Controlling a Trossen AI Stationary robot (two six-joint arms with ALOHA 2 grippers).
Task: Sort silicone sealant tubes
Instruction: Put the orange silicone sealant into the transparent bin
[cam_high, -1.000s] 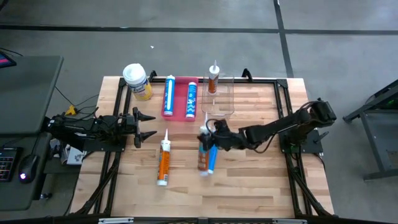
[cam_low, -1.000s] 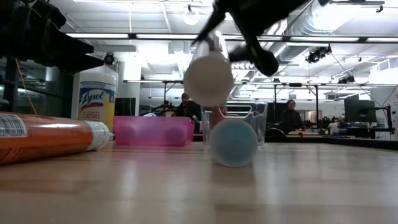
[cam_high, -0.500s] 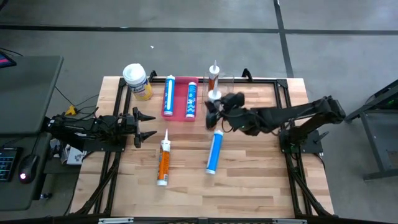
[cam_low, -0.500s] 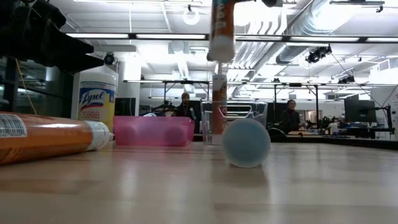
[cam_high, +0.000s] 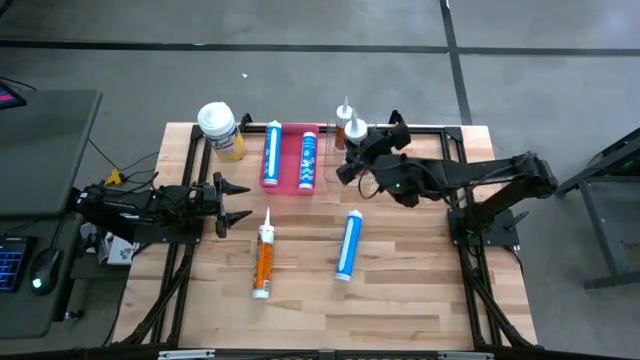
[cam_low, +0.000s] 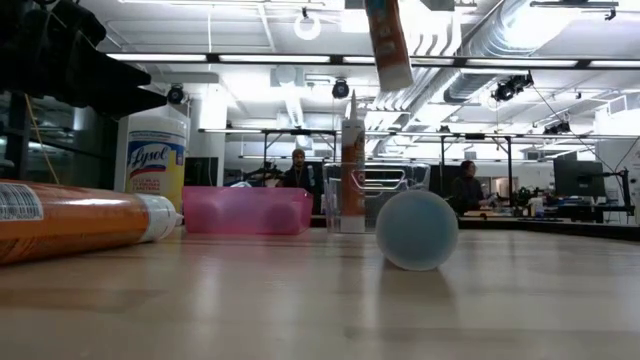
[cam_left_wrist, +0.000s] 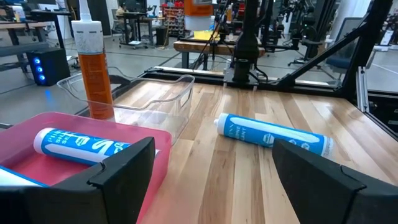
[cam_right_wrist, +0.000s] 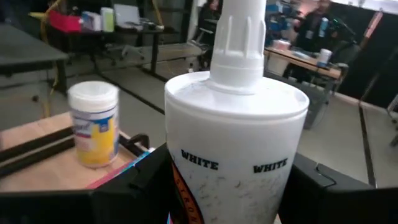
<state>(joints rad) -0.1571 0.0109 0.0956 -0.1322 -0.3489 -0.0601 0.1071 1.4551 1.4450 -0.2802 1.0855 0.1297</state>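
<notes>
The left gripper (cam_high: 238, 202) sits open with nothing in it at the table's left edge. Tube count is six: one orange tube (cam_high: 263, 262) lying flat, two blue tubes (cam_high: 271, 154) in the pink tray (cam_high: 290, 187), one blue tube (cam_high: 347, 246) loose mid-table, one orange tube (cam_high: 343, 122) upright in the clear bin (cam_left_wrist: 163, 102), and one orange tube (cam_high: 356, 136) clamped in the right gripper (cam_high: 357, 152) above that bin.

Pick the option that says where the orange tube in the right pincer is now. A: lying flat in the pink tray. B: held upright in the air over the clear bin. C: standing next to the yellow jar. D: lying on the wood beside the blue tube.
B: the right pincer holds the orange tube nozzle-up above the clear bin, clear of the table.
</notes>
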